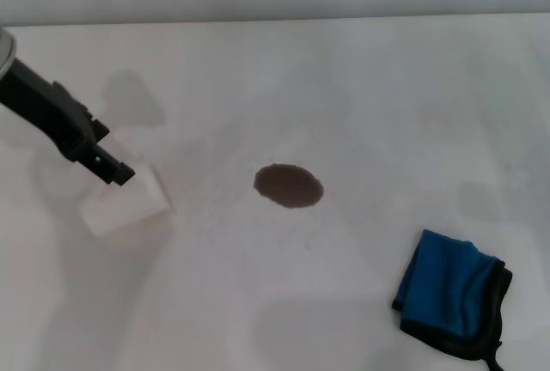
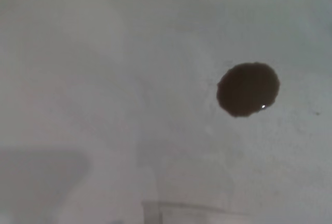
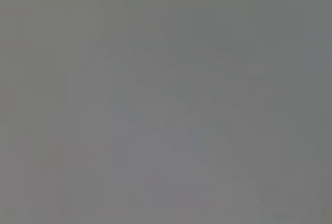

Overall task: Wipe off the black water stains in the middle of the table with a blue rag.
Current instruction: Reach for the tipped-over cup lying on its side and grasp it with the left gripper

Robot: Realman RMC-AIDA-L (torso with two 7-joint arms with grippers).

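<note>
From the head camera, the left gripper point(image 1: 120, 173) sits out over the left part of the table point(image 1: 361, 79), its dark fingers open above a white paper cup point(image 1: 125, 203) that is tipped over on its side. The stain point(image 1: 288, 185), a dark oval puddle, lies well off to that gripper's right, near the middle of the tabletop. The rag point(image 1: 451, 289) is farther still in the same direction and nearer the robot's body, folded in a loose heap with black edging and a short loop trailing from its near corner. The right gripper is nowhere in this view.

From the left wrist camera, the stain point(image 2: 248, 89) shows as a dark round pool with a wet glint, apart from the gripper, with bare table point(image 2: 104, 79) all round it. The gripper's own fingers do not show here.

The right wrist camera gives only a flat grey field; nothing can be made out.

The rag looks soft, light and limp, so it will likely bunch and sag rather than hold a shape. A pinch down on the thick folded middle, where layers stack, seems surer than the thin edge or loop. The puddle is liquid and may smear if pushed instead of blotted.
</note>
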